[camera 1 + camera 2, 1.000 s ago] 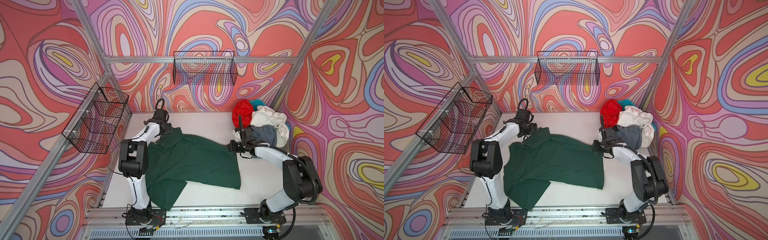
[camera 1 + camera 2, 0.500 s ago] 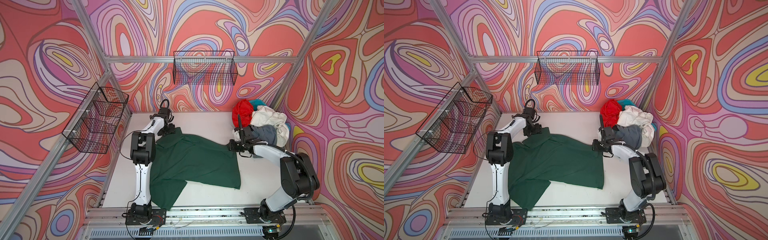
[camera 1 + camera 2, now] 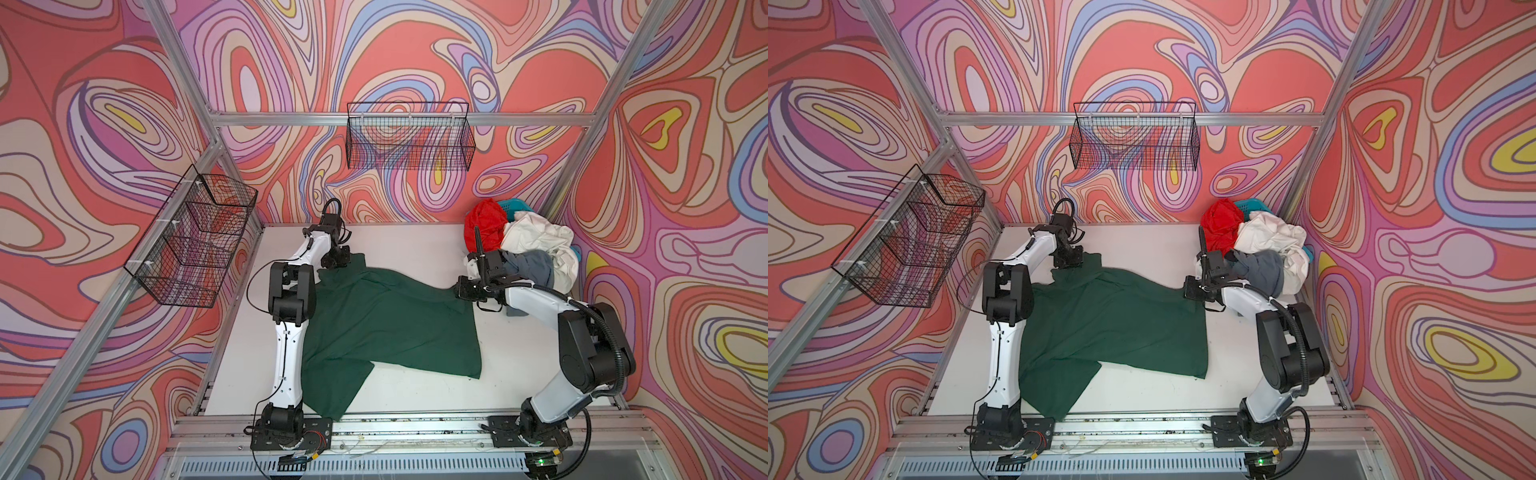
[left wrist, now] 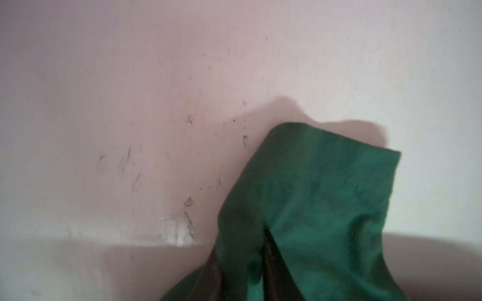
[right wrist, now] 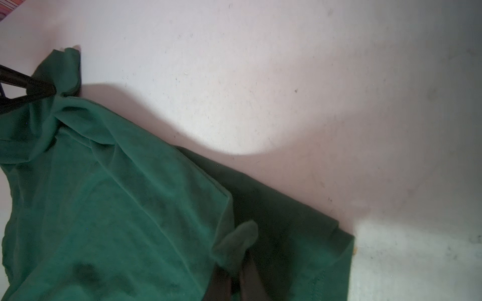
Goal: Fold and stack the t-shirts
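Observation:
A dark green t-shirt (image 3: 386, 324) (image 3: 1117, 324) lies spread and creased on the white table (image 3: 415, 245). At the shirt's far left corner my left gripper (image 3: 341, 261) (image 4: 241, 243) is shut on a fold of green cloth (image 4: 313, 195). My right gripper (image 3: 459, 289) (image 5: 236, 265) is shut on the shirt's far right corner (image 5: 117, 208). Red (image 3: 484, 226), off-white (image 3: 534, 239) and grey-blue (image 3: 530, 268) t-shirts are heaped at the back right, behind the right arm.
A turquoise basket (image 3: 511, 205) shows under the heap of shirts in the back right corner. Black wire baskets hang on the back wall (image 3: 409, 141) and the left wall (image 3: 191, 245). An aluminium rail (image 3: 415, 428) runs along the front edge.
My left gripper has moved a little right onto the green shirt's far left corner and shut on it. The right arm has stayed still.

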You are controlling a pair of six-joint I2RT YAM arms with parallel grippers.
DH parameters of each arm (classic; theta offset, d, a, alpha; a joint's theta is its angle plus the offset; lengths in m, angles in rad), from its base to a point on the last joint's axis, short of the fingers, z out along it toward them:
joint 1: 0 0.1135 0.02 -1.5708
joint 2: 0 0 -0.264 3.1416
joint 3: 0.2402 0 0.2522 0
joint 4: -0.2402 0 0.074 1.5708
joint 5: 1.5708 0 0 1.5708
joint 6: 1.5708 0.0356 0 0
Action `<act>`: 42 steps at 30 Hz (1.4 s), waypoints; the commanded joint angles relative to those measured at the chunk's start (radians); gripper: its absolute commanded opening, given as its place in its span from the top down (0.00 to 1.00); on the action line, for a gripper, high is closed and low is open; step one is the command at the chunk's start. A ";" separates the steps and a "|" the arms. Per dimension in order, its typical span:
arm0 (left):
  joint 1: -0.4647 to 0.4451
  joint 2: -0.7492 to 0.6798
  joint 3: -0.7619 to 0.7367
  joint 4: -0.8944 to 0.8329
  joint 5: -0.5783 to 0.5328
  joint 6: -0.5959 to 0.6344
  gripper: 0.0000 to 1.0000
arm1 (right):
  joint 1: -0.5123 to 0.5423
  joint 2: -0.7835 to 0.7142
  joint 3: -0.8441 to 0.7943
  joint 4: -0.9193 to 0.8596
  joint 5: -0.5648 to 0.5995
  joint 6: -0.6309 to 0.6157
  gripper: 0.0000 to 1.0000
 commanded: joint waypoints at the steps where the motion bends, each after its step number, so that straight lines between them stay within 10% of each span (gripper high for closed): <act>1: 0.003 0.007 0.016 -0.045 -0.001 0.043 0.99 | 0.001 0.027 0.062 0.003 0.001 -0.001 1.00; 30: 0.081 -0.149 0.105 0.249 0.023 0.126 1.00 | -0.043 0.569 0.966 -0.215 0.180 -0.067 1.00; 42: 0.077 -0.390 -0.366 0.552 0.016 0.151 1.00 | -0.042 0.397 0.665 -0.082 0.125 -0.068 1.00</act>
